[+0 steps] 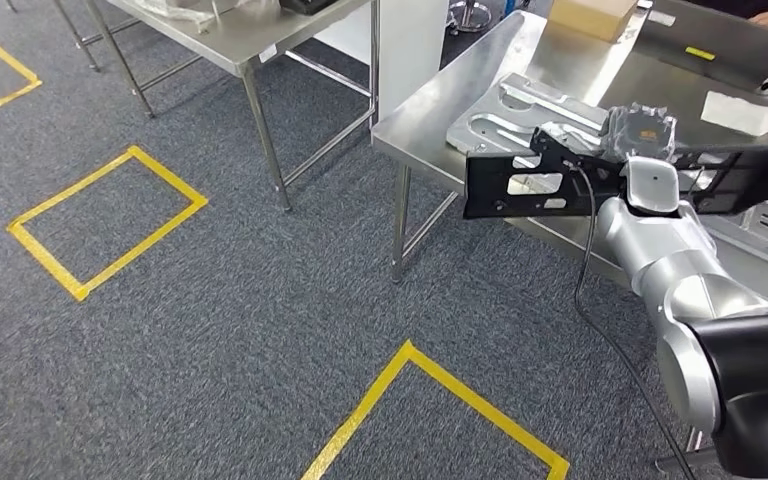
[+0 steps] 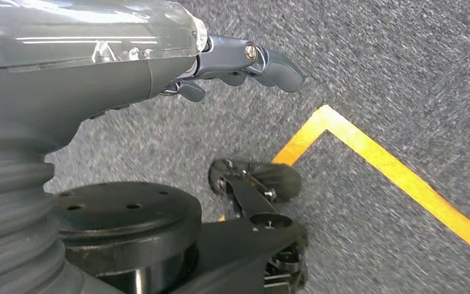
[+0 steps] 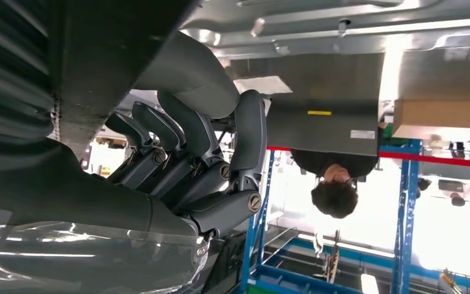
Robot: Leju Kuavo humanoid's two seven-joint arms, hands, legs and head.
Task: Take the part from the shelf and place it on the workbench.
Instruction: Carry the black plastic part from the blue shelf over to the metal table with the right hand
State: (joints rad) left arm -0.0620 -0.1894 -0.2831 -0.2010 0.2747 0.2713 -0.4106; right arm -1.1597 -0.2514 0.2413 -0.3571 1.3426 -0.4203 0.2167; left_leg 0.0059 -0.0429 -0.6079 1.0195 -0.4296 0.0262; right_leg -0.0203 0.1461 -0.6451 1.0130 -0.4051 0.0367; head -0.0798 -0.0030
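Grey carpet marked with yellow tape squares (image 1: 108, 222) runs under a steel workbench (image 1: 430, 105) at the upper right of the head view. From the lower right the silver right arm reaches up to that bench, and its right hand (image 1: 642, 135) grips a long black part (image 1: 520, 186), a flat bracket with cut-outs, holding it roughly level over the bench's near edge; in the right wrist view the dark fingers (image 3: 177, 153) are curled tight around a dark edge of the part (the thick thumb closes over them). Beneath and behind the black part a pale grey stamped metal plate (image 1: 505, 112) lies flat on the bench, with a cardboard box (image 1: 592, 15) farther back near the far edge. A second steel table (image 1: 245, 45) stands to the left, apart from the bench. A person in dark clothing (image 3: 333, 177) stands beyond the bench in front of blue shelving (image 3: 404, 202). The left hand (image 2: 245, 64) hangs over the carpet beside a yellow tape corner (image 2: 343, 131), its fingers apart and holding nothing.
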